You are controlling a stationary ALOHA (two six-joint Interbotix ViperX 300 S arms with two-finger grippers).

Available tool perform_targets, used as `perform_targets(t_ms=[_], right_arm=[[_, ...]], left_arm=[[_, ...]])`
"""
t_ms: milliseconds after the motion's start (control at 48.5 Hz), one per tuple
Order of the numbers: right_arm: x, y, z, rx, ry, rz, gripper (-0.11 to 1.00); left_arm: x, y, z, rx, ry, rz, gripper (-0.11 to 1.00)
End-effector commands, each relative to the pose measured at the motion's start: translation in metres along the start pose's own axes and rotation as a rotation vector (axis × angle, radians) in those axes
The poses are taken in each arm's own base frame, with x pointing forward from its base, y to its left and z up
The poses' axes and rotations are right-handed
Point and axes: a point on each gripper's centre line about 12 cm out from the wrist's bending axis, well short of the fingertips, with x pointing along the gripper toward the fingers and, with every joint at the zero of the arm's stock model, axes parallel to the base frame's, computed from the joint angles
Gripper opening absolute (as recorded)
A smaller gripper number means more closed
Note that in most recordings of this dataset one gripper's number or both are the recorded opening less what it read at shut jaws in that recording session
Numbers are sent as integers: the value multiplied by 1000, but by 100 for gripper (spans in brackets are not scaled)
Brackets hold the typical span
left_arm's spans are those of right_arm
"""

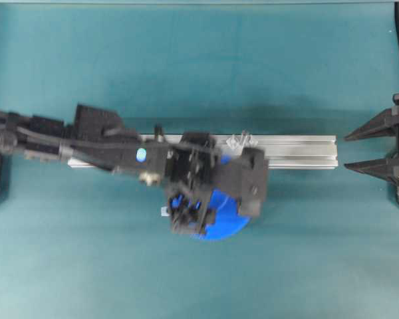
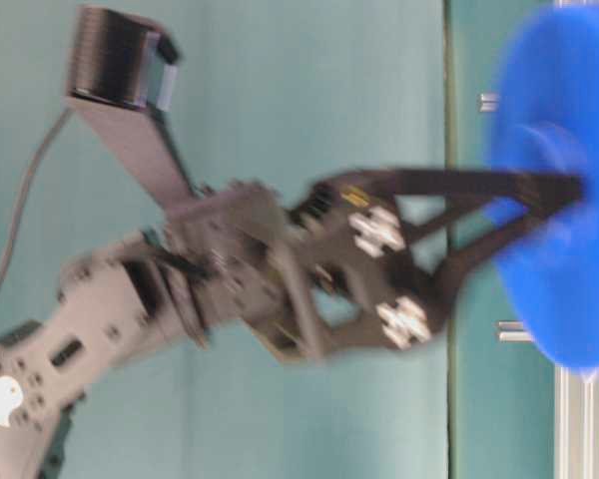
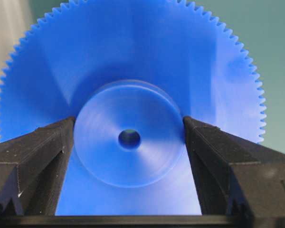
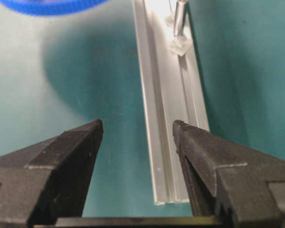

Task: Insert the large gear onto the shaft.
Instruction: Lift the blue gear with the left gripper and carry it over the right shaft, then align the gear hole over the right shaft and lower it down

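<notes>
A: We hold the large gear [image 3: 128,95] by its smooth raised hub, left pincer [image 3: 128,137] clamped on both sides, carried above the worktop [image 1: 186,66] near the rail [image 1: 306,151].

B: Slick plastic could tilt, so its small bore misses the thin metal shaft [image 4: 179,21]. Our right pincer [image 4: 137,130] gapes empty.

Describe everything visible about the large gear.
The large gear is a bright-blue disc, apparently plastic, with fine teeth around its rim, a raised round hub and a small centre hole. The left gripper holds it by the hub, one finger on each side. It hangs clear of the teal table, beside the aluminium rail.
</notes>
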Motion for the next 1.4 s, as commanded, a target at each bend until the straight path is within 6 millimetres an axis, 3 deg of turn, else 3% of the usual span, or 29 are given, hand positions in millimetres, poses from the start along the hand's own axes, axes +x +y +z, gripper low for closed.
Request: perform_targets(t_ms=[0, 289, 702, 970, 1383], right_arm=[[-1, 0, 4, 7, -14, 2, 69], [-2, 1, 4, 7, -18, 2, 69], [-2, 0, 5, 5, -20, 2, 69], [-2, 0, 4, 7, -18, 2, 69], [-2, 0, 5, 7, -20, 2, 69]], left_arm=[[-26, 18, 24, 12, -92, 29, 78], [-38, 45, 40, 50, -143, 71, 78], [-73, 68, 69, 50, -154, 100, 78], [-53, 72, 70, 121, -51, 83, 78], [-59, 90, 79, 120, -69, 107, 78]])
